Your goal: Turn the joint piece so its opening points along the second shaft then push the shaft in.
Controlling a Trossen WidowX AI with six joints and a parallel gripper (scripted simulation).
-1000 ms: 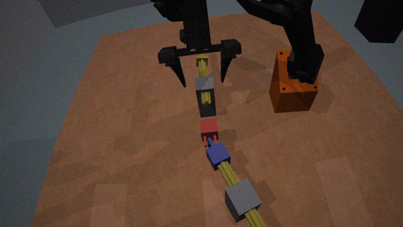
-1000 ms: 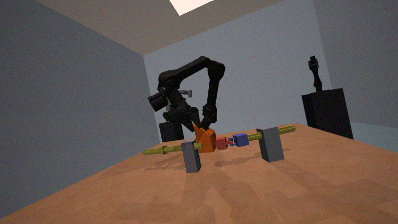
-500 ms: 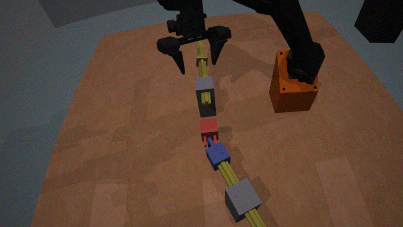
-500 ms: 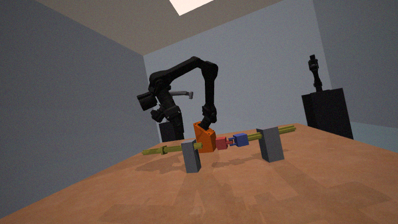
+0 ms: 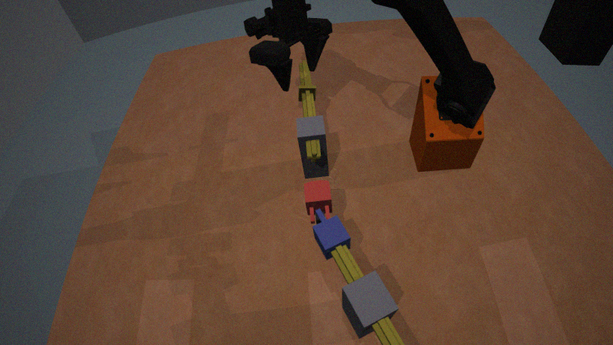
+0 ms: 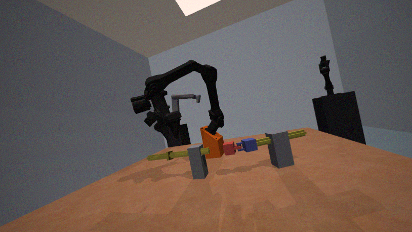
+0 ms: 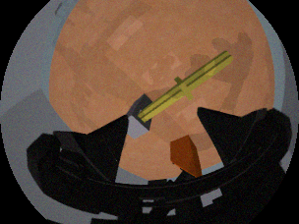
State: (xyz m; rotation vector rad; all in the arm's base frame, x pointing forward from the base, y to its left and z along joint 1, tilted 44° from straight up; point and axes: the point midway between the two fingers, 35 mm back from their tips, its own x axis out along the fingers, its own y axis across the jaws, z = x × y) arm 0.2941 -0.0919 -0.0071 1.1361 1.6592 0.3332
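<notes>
The red joint piece [image 5: 317, 190] [image 6: 229, 148] is hinged to a blue piece [image 5: 331, 233] [image 6: 249, 144] on the fixed yellow shaft [image 5: 349, 266] [image 6: 263, 141], held by a grey block [image 5: 370, 299] [image 6: 281, 150]. The red piece looks roughly in line with the second yellow shaft [image 5: 308, 105] [image 6: 179, 153] [image 7: 164, 102]; its opening is hidden. That shaft passes through the other grey block [image 5: 311, 125] [image 6: 197, 164] [image 7: 138, 129], its near end short of the red piece. Its collar [image 5: 307, 93] [image 6: 169, 155] [image 7: 184, 89] stands behind that block. My gripper [image 5: 299, 80] [image 7: 163, 114] is open and empty, above the shaft's rear part.
An orange box [image 5: 449, 152] [image 6: 212, 145] [image 7: 184, 152] under the arm's base stands beside the second shaft. The wooden table [image 5: 239, 257] [image 6: 143, 201] carries both blocks. A black pedestal [image 6: 339, 118] with another arm stands beyond the table.
</notes>
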